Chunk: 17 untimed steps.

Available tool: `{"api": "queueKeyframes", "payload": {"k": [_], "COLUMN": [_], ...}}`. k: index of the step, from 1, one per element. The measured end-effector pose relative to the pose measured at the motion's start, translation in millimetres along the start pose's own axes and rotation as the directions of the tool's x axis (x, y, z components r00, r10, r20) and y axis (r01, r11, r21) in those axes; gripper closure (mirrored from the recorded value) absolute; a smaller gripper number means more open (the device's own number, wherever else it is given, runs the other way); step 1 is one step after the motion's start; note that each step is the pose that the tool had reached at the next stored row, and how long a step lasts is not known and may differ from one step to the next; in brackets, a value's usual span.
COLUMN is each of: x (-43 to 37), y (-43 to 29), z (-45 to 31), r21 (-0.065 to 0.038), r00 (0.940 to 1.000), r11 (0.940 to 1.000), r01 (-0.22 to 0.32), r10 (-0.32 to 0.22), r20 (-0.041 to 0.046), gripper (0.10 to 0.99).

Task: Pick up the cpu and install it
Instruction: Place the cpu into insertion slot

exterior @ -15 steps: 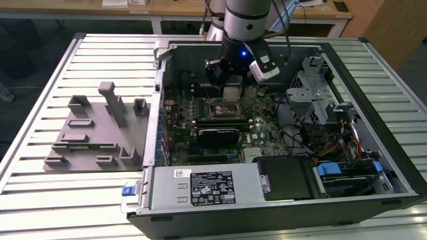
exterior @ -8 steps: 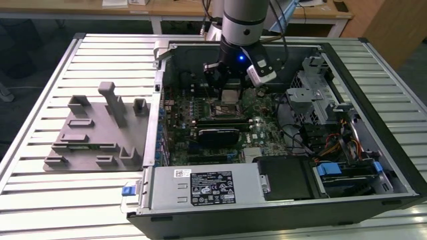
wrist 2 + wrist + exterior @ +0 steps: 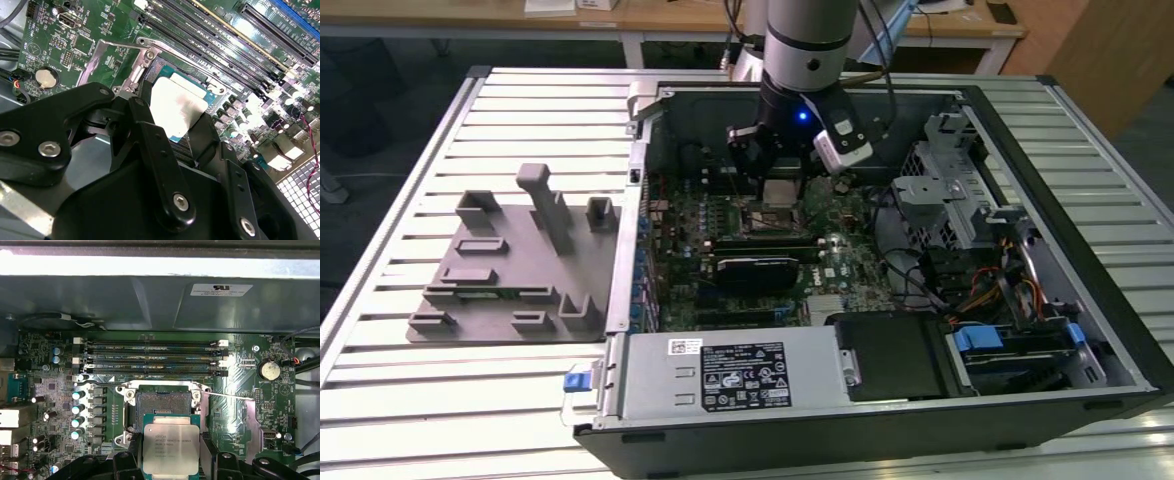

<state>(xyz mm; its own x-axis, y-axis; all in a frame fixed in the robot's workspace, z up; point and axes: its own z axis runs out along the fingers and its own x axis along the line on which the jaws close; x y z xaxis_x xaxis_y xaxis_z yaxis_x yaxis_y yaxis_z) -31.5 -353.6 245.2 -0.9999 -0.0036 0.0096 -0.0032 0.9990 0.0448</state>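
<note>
Silver-topped and flat, the cpu (image 3: pixel 166 446) sits clenched between the black fingers (image 3: pixel 209 452) of your gripper (image 3: pixel 166 454), one on either side in the first wrist view. Judging by that, pickup is done and you're in the install step. The chip hangs just short of the open socket (image 3: pixel 162 405), so seating it calls for keeping it square to the frame. Whether its underside touches anything is hidden. Beyond lie the memory slots (image 3: pixel 150 357), then the case wall (image 3: pixel 150 295).
</note>
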Motion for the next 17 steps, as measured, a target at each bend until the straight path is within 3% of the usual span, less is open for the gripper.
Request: {"api": "queueKeyframes", "payload": {"k": [6,10,13,17], "x": [0.0,0.0,0.0,0.0], "y": [0.0,0.0,0.0,0.0], "z": [0.1,0.3,0.5,0.7], "r21": [0.0,-0.001,-0.001,-0.003], "r00": [1.0,0.9981,0.9933,0.9824], "r11": [1.0,0.9981,0.9933,0.9824], "r01": [-0.001,-0.061,-0.116,-0.187], "r10": [0.001,0.061,0.116,0.187], "r20": [0.0,0.0028,0.0051,0.0081], "gripper": [0.545,0.545,0.545,0.545]}}
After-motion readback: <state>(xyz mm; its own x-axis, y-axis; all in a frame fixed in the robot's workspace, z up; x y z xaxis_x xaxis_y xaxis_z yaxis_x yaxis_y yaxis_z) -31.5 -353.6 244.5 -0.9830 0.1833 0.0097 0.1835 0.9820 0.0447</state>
